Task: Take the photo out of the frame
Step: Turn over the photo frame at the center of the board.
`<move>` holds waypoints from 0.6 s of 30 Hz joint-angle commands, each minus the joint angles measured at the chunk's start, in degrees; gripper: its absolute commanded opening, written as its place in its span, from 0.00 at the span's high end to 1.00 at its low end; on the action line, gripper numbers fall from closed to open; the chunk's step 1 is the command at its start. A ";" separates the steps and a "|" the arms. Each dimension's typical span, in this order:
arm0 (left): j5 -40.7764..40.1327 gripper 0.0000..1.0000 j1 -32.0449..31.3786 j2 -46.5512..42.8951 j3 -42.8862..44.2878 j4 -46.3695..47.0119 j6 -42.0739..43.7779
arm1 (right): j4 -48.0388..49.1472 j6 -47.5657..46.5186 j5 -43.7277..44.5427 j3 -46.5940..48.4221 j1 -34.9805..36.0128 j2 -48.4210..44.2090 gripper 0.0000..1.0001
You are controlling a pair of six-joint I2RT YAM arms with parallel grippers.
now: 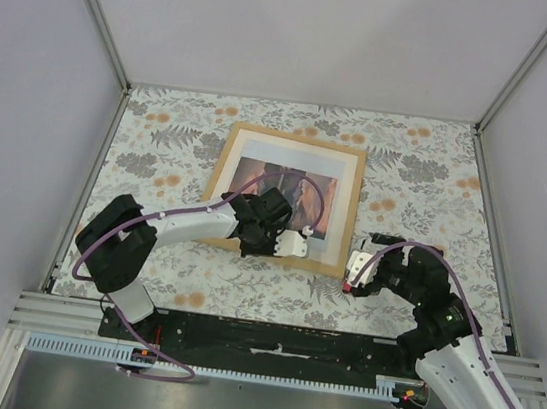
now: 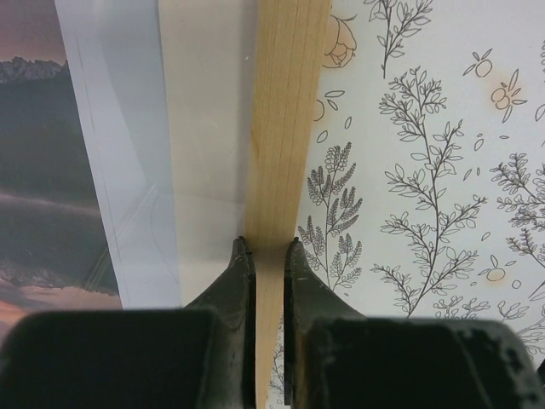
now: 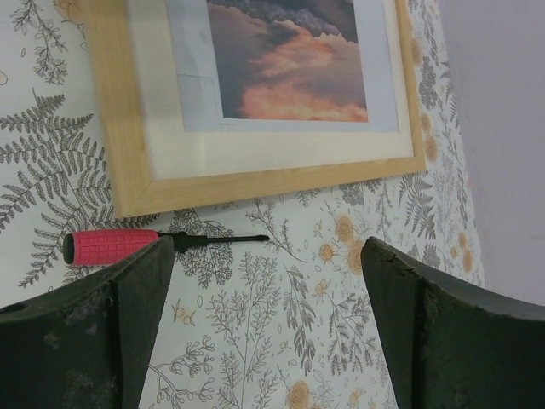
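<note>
The frame (image 1: 349,210) of light-tan wood lies face up on the patterned table. Inside it the photo (image 1: 257,178) shows its orange-and-dark scene on top of a cream mat (image 2: 204,128). My left gripper (image 1: 294,246) reaches over the frame's near side. In the left wrist view its jaws (image 2: 268,247) are shut on the wooden strip (image 2: 285,128), one finger on each side of it, and the photo (image 2: 43,170) lies to the left. My right gripper (image 1: 356,269) stands open just off the frame's near right corner; between its fingers (image 3: 268,247) there is only tablecloth. The frame (image 3: 255,183) and the photo (image 3: 289,60) lie beyond it.
A screwdriver with a red handle (image 3: 111,246) lies on the tablecloth beside the frame's edge, close to my right gripper's left finger. Grey walls enclose the table on the left, back and right. A metal rail (image 1: 266,340) runs along the near edge.
</note>
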 commanded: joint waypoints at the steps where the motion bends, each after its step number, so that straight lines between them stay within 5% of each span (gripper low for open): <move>1: 1.83 0.98 0.28 -1.82 4.53 -1.43 -3.50 | -0.23 -4.03 2.36 1.94 2.69 2.50 0.02; 18: 1.92 0.98 0.28 -2.43 8.40 -3.01 -3.76 | -1.19 -7.02 3.16 2.46 11.30 10.05 0.02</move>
